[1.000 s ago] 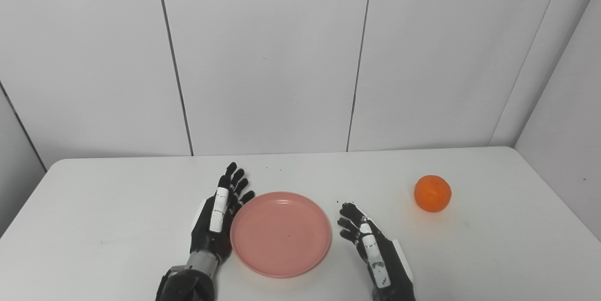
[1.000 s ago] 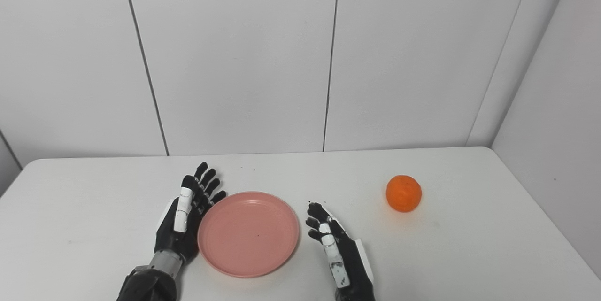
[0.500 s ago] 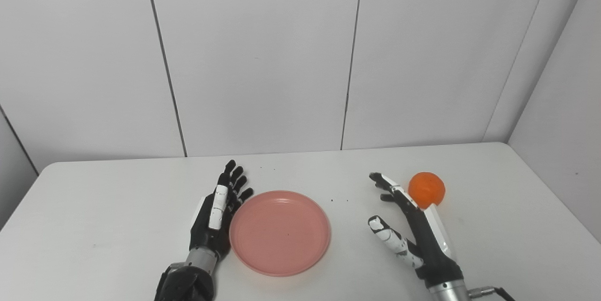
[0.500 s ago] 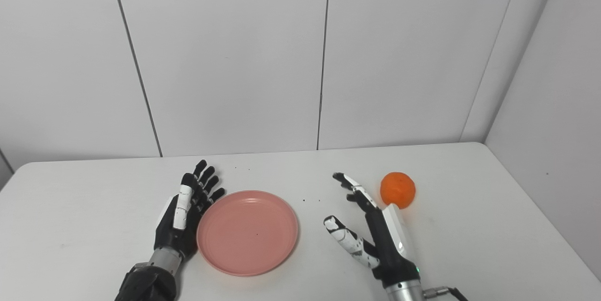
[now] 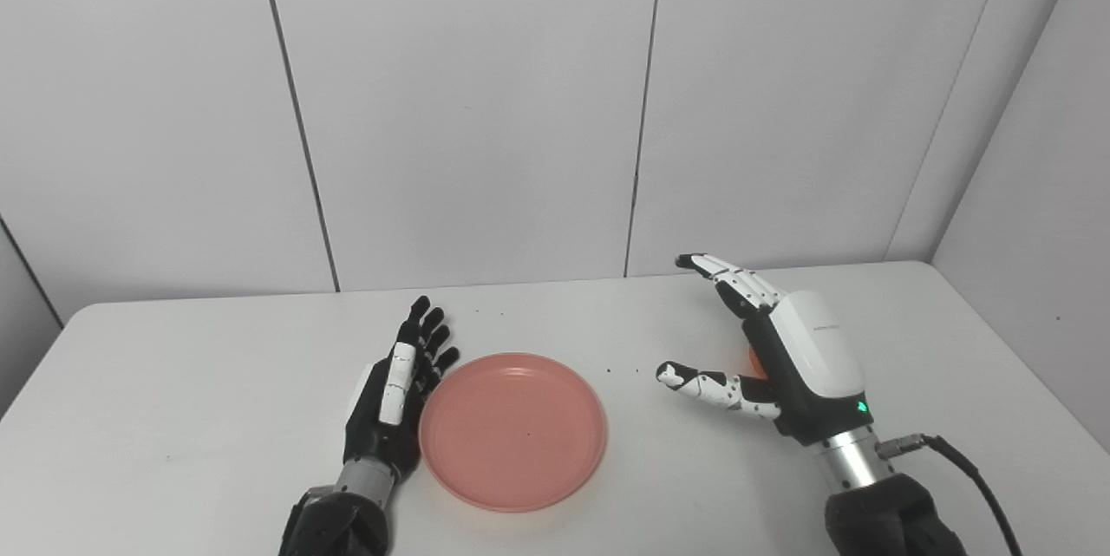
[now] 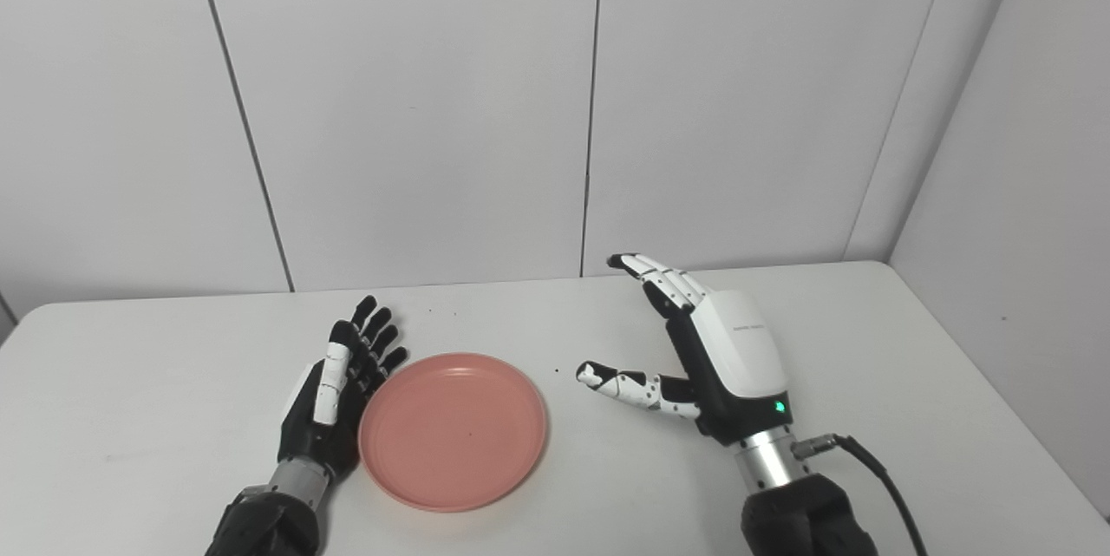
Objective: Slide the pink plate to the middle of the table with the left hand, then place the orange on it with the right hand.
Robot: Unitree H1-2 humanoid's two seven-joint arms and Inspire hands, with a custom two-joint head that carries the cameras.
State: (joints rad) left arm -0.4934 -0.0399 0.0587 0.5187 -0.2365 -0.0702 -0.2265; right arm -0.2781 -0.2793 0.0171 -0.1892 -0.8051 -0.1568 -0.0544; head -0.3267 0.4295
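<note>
**Reaching for the orange**

The pink plate (image 5: pixel 512 430) sits mid-table, near the front edge. The right hand (image 5: pixel 785 356) hangs open over the orange (image 5: pixel 753 360), nearly hiding it. The left hand (image 5: pixel 390 391) rests open beside the plate. Wrap the fingers gently, then lift.

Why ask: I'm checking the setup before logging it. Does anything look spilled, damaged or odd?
Nothing is spilled or broken. The plate lies flat and empty. A few dark specks dot the table. The orange is almost hidden behind the right robot hand.
</note>
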